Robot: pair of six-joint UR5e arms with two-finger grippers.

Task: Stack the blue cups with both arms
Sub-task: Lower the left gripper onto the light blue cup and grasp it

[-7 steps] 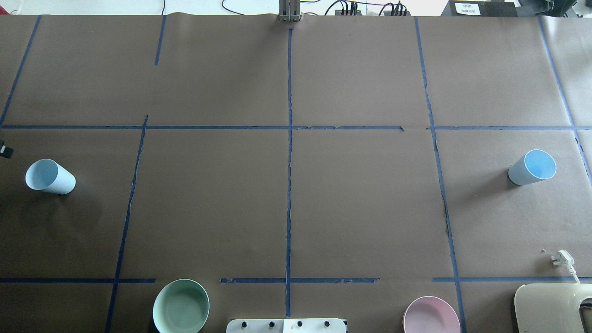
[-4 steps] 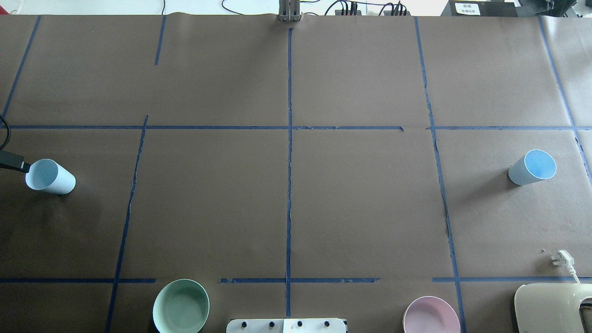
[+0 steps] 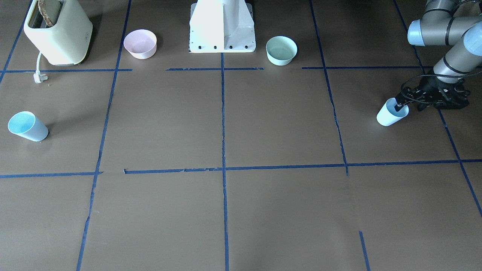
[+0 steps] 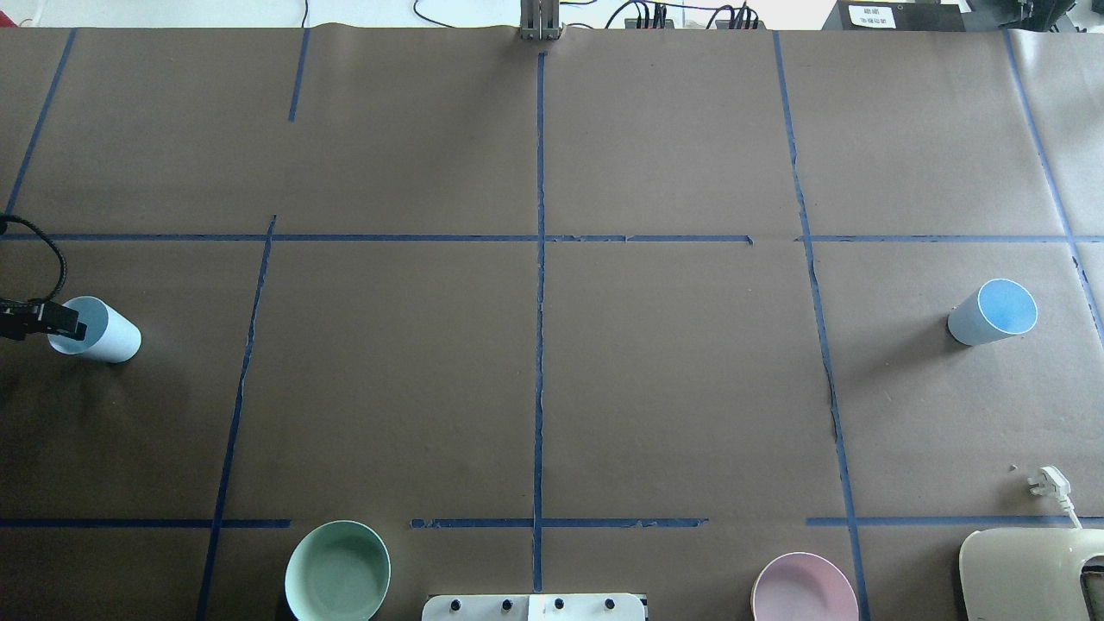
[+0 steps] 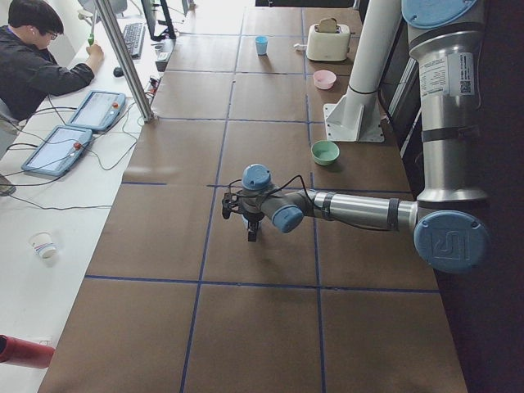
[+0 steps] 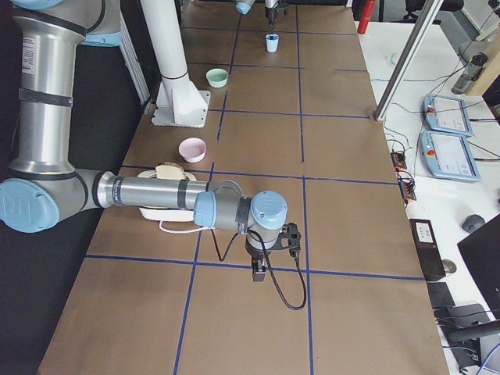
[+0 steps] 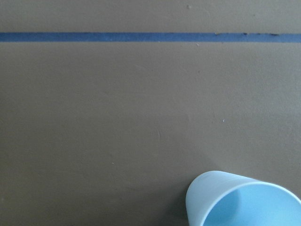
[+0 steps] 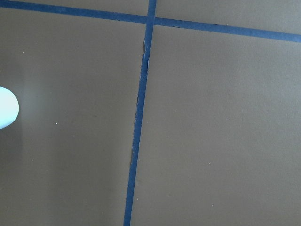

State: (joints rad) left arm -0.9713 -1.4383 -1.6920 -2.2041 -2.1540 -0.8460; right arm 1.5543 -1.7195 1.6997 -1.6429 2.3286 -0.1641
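Two pale-blue cups stand upright, far apart. The left cup (image 4: 102, 335) (image 3: 389, 116) is at the table's left edge and also shows in the left wrist view (image 7: 244, 202). My left gripper (image 4: 45, 323) (image 3: 408, 107) is open at that cup's rim, with one finger over its mouth and the other outside the wall. The right cup (image 4: 992, 312) (image 3: 27, 127) stands alone at the far right. My right gripper (image 6: 259, 272) shows only in the exterior right view, low over the table; it is open.
A mint-green bowl (image 4: 336, 571) and a pink bowl (image 4: 804, 591) sit near the white pedestal base (image 3: 222, 26). A cream toaster (image 4: 1035, 573) with its loose plug (image 4: 1048, 483) is at the near right corner. An operator (image 5: 33, 57) sits beside the table.
My left gripper has come in from the table's left edge to the left cup, and a finger now sits over its mouth. Neither cup has moved.
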